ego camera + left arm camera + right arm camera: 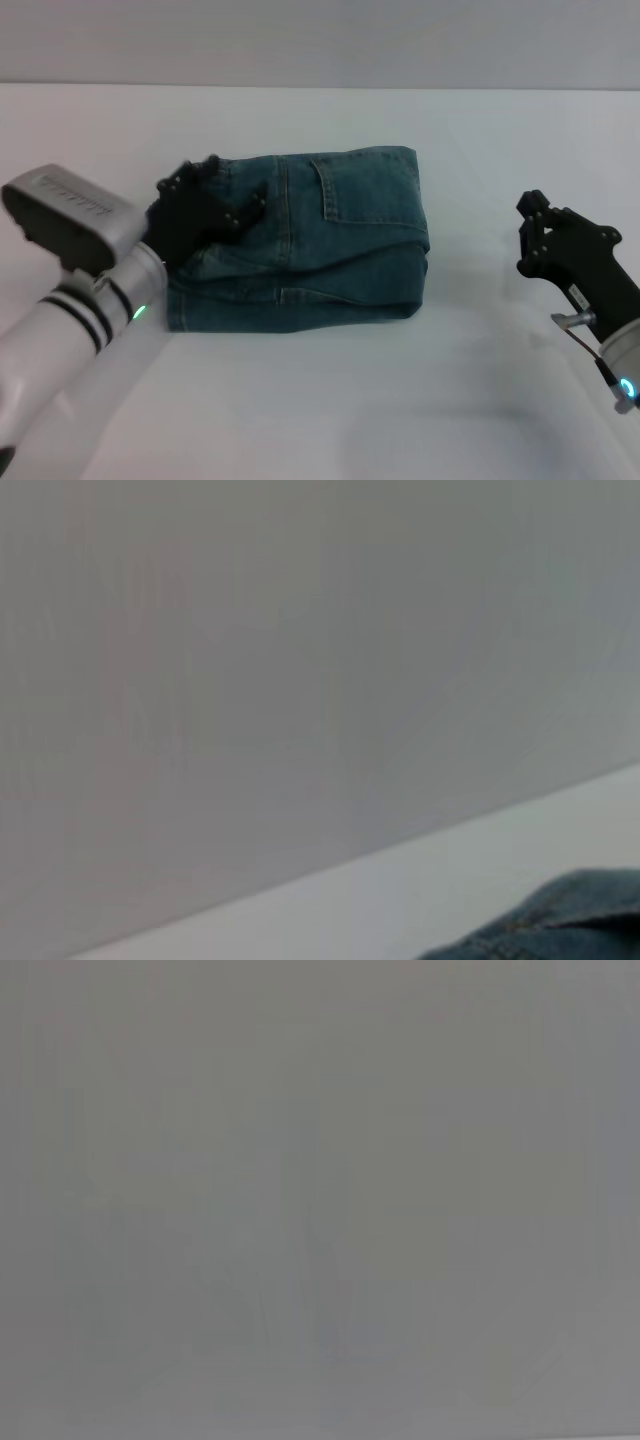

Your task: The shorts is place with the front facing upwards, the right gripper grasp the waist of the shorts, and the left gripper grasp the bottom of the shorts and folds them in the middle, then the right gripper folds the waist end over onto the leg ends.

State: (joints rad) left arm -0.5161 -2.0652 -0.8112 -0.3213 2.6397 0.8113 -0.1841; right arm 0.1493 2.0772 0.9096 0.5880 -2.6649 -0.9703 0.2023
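The shorts (340, 240) lie folded into a compact blue-green denim rectangle in the middle of the white table, a stitched pocket (335, 187) facing up. My left gripper (212, 200) moves open over the bundle's left end, its black fingers spread over the denim. That gripper covers the left end, so I cannot make out the waist or the leg ends there. A corner of the shorts (560, 920) shows in the left wrist view. My right gripper (548, 232) hovers to the right of the shorts, well apart from them. The right wrist view shows only blank grey.
The white table (320, 400) spreads around the bundle, with a grey wall (320, 40) behind its far edge. My left arm's silver forearm (70, 310) crosses the near left of the table.
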